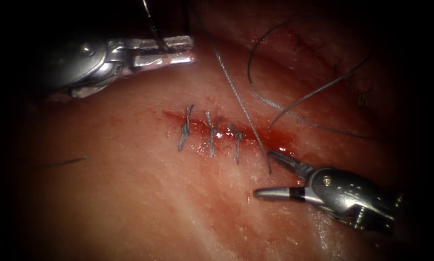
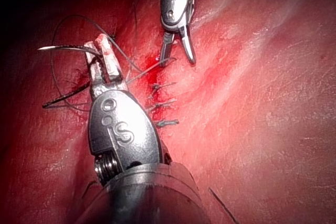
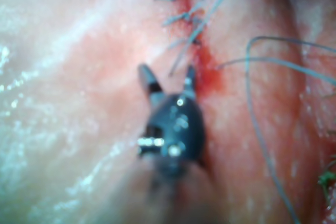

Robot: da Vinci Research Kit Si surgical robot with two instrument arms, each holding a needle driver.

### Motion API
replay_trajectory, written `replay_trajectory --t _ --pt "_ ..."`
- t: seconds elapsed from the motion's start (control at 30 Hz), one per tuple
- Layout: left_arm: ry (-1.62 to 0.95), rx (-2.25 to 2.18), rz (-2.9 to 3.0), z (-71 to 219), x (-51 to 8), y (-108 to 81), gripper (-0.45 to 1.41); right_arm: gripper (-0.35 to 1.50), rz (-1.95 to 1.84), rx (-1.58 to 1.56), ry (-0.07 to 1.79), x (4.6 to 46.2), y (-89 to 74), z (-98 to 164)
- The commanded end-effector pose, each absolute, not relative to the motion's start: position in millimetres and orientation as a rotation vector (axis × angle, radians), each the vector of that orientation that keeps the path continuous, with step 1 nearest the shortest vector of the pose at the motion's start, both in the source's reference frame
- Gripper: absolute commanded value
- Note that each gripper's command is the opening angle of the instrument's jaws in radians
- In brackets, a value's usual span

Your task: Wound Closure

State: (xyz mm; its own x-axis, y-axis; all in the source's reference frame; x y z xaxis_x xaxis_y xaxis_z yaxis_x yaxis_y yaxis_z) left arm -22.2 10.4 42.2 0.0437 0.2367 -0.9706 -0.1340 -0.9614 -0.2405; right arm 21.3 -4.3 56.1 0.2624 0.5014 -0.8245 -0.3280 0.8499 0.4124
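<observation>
Your right tool [image 1: 267, 174] stands with its jaws spread wide and holds nothing; one jaw tip lies at the right end of the cut [image 1: 236, 131], the other points left over bare tissue [image 1: 144, 203] on the near side of the cut. The thread [image 1: 241, 104] runs down between those open jaws, its end lying just beside the upper jaw tip, not gripped.

Your left tool [image 1: 163, 50] sits near the far left edge of the tissue, well apart from the cut. Its jaws are closed on the needle [image 2: 65, 49], taken around its middle, so the curve sweeps out sideways to a free point. The needle is clear of the tissue and not in it.

Three stitches [image 1: 209, 133] are tied across the left and middle of the cut; the right end is open, with red fluid [image 1: 275, 140] pooled there. From that gap the thread climbs toward the far edge, and more of it loops loosely over the far right part of the tissue [image 1: 294, 104]. A short cut end of thread [image 1: 67, 162] lies near the left edge.

By my reading, you are between stitches: three done, and the open right end wants another. That would call for the needle to be brought across to the right end and set square to the cut, with the slack thread kept out from under the jaws.
</observation>
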Motion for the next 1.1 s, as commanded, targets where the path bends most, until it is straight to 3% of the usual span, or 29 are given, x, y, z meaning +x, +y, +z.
replay_trajectory --t 0.03,0.27,0.37,0.43,0.47,0.57,0.6,0.63,0.83,1.1 --pt "-0.105 -2.060 1.998 42.9 -22.8 9.8 -0.45 0.83 0.557 0.175 1.177 22.6 -4.8 57.0" --pt "-0.105 -2.062 2.016 43.5 -23.1 8.7 -0.45 0.81 0.563 0.189 1.173 23.7 -5.1 57.9" --pt "-0.109 -2.062 2.023 43.5 -23.0 8.5 -0.45 0.67 0.566 0.193 1.174 23.4 -5.2 58.1" --pt "-0.109 -2.063 2.023 43.5 -23.0 8.4 -0.45 0.36 0.563 0.210 1.158 23.0 -5.5 58.2" --pt "-0.109 -2.063 2.023 43.5 -23.0 8.4 -0.45 0.36 0.563 0.210 1.158 23.0 -5.5 58.2" --pt "-0.112 -2.063 2.026 43.5 -22.9 8.4 -0.45 0.10 0.556 0.215 1.159 22.2 -5.7 58.1" --pt "-0.113 -2.064 2.026 43.5 -22.8 8.3 -0.45 -0.22 0.553 0.218 1.160 21.6 -5.8 58.0" --pt "-0.113 -2.064 2.027 43.5 -22.8 8.2 -0.45 -0.35 0.549 0.222 1.159 21.1 -5.8 58.0" --pt "-0.121 -2.064 2.039 43.8 -23.2 6.5 -0.45 -0.35 0.538 0.280 1.209 21.3 -6.1 56.9" --pt "-0.146 -2.059 2.067 44.8 -23.2 5.3 -0.45 -0.35 0.510 0.363 1.277 25.8 -9.4 47.0"
